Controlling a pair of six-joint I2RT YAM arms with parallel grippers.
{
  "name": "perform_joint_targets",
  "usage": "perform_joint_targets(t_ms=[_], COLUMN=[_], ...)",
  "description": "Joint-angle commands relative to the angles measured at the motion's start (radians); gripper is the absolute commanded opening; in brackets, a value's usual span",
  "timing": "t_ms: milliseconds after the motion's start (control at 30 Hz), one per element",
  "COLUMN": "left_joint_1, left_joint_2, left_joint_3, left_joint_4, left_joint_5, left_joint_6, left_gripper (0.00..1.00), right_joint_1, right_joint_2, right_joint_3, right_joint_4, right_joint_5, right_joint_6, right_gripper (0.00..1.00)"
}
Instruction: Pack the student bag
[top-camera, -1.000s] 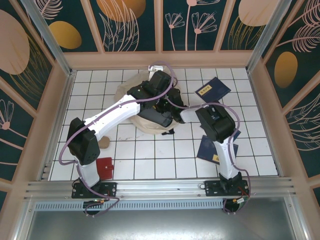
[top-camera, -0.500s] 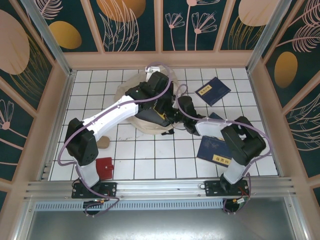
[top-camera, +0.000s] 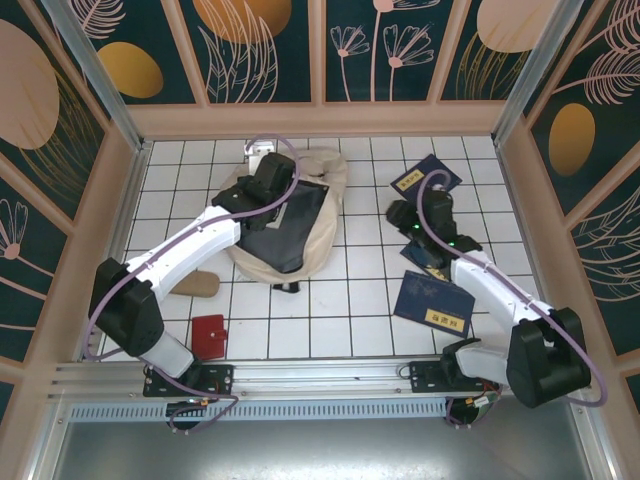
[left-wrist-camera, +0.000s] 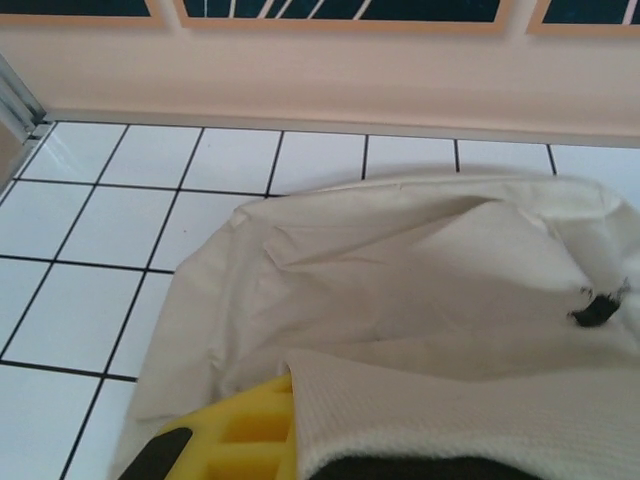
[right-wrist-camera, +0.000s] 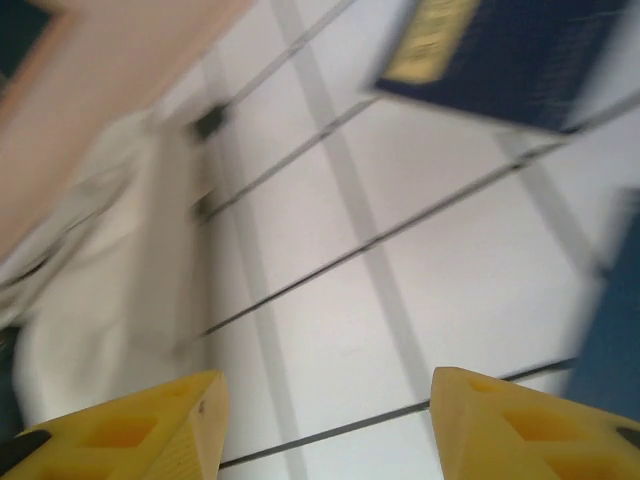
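At the far left, near my left base, a small flat red square item (top-camera: 209, 335) lies on the white tiled table (top-camera: 330, 310), and a little further in lies a flat tan oval piece (top-camera: 197, 284). My left claw (top-camera: 260, 162) is at the far left edge of the large soft cream fabric student bag (top-camera: 322, 243). Its jaws are pressed together on a fold of the bag's cloth, and in my left wrist view this cloth (left-wrist-camera: 420, 290) covers my yellow finger (left-wrist-camera: 240, 445). The bag lies in the far middle of the table, with a flat dark panel on its top. My right claw (top-camera: 399, 214) hangs just right of the bag, above bare tiles. Its two yellow fingers (right-wrist-camera: 115, 430) are spread apart with nothing between them. One navy-blue flat book with a yellow label (top-camera: 425, 180) lies beyond it, and another such book (top-camera: 435, 305) lies nearer to my right base.
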Motion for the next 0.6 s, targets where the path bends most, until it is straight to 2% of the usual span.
perform_joint_targets(t_ms=[0,67,167,200,300,367,467,567], left_joint_1=[-0.001,0.000,0.000,0.000,0.000,0.000,0.000,0.000], left_joint_2=[-0.021,-0.027,-0.077,-0.099,-0.166,-0.198,-0.239,-0.300], left_joint_3=[-0.028,-0.054,-0.115,-0.140,-0.189,-0.208,-0.222,-0.263], left_joint_4=[0.067,0.071,0.106,0.120,0.160,0.180,0.188,0.233], left_joint_5=[0.138,0.210,0.277,0.300,0.350,0.357,0.324,0.283], left_joint_6=[-0.005,-0.012,-0.027,-0.024,-0.017,-0.016,-0.016,-0.009], left_gripper=[0.11,0.22,0.55,0.63,0.79,0.86,0.88,0.92], right_joint_1=[-0.077,-0.126,-0.198,-0.219,-0.277,-0.311,-0.384,-0.489], right_joint_2=[-0.009,0.004,0.042,0.059,0.110,0.148,0.176,0.154], right_joint_3=[-0.032,-0.046,-0.058,-0.059,-0.042,-0.027,-0.027,-0.075], right_joint_4=[-0.161,-0.167,-0.168,-0.164,-0.156,-0.159,-0.184,-0.166], right_joint_5=[0.057,0.044,0.022,0.022,0.045,0.074,0.161,0.111], right_joint_6=[-0.059,-0.064,-0.084,-0.095,-0.122,-0.128,-0.112,-0.117], right_gripper=[0.57,0.58,0.65,0.67,0.71,0.73,0.75,0.75])
